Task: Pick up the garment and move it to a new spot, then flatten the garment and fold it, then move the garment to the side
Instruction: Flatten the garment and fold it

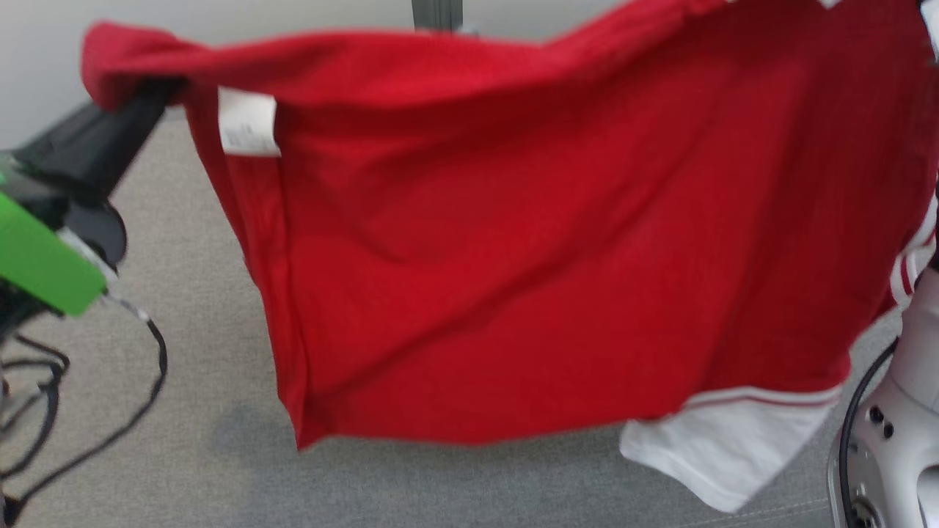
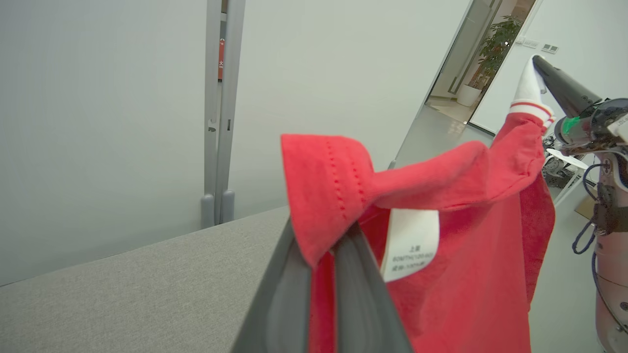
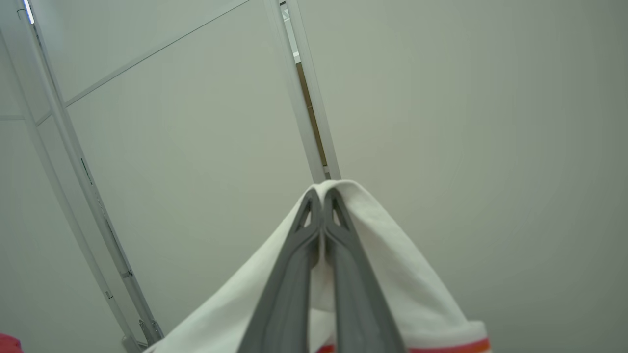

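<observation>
The garment [image 1: 513,242] is a red shirt with white, red-striped sleeves, and it hangs spread in the air above the grey table [image 1: 183,455]. My left gripper [image 1: 158,92] is shut on its upper left corner, near a white label [image 1: 248,122]. The left wrist view has the red cloth [image 2: 466,274] bunched over the closed fingers [image 2: 353,294], the label [image 2: 409,242] dangling beside them. My right gripper [image 3: 322,193] is shut on a white sleeve [image 3: 392,255], raised high. Seen from the left wrist, the right gripper [image 2: 544,68] holds that sleeve at the shirt's far top corner.
Loose black cables [image 1: 44,396] and a green part [image 1: 37,257] of my left arm sit at the left. My pale right arm [image 1: 902,425] rises at the lower right. Behind the table stand a grey post [image 2: 218,122] and a pale wall. A doorway with a plant [image 2: 495,44] lies beyond.
</observation>
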Tool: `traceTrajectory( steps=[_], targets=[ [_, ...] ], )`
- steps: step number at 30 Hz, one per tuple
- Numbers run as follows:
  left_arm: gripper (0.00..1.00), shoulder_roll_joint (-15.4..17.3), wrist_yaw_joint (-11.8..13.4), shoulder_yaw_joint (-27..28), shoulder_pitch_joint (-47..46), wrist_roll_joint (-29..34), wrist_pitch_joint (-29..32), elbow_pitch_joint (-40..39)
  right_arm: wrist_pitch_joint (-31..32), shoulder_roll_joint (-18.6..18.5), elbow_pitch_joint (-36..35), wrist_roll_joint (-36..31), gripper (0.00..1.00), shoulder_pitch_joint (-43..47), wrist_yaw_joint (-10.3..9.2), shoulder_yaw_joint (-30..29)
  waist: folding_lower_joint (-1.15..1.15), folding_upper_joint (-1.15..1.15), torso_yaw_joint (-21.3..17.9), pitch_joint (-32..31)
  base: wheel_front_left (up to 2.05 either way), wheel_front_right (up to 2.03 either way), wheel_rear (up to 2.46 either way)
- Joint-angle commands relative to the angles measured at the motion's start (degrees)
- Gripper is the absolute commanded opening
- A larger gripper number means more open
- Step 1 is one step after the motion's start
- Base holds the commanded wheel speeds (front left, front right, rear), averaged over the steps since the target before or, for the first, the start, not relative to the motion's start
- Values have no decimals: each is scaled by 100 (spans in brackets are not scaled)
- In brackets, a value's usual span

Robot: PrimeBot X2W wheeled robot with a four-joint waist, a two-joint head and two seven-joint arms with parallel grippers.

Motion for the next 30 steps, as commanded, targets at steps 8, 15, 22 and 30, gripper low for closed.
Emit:
traceTrajectory(
  steps=[8,15,22,30],
  targets=[
    [0,-102,-269,-312,-2972,1204,-819,2443,-1418,87,2367,-521,0,-2483,0,90,0,0,-184,2275,0,0,0],
    [0,-402,-561,-524,-4505,2011,-2776,4588,-3213,85,4733,-40,0,-3835,0,452,0,0,-343,2721,0,0,0],
    [0,-407,-635,-1161,-3890,2004,-3927,5676,-4232,77,5803,555,0,-3020,0,1278,0,0,-444,2570,0,0,0],
    [0,98,-629,-2068,-1234,998,-4510,5002,-4477,74,5151,932,0,-260,0,1739,0,0,-371,1825,0,0,0]
  ],
)
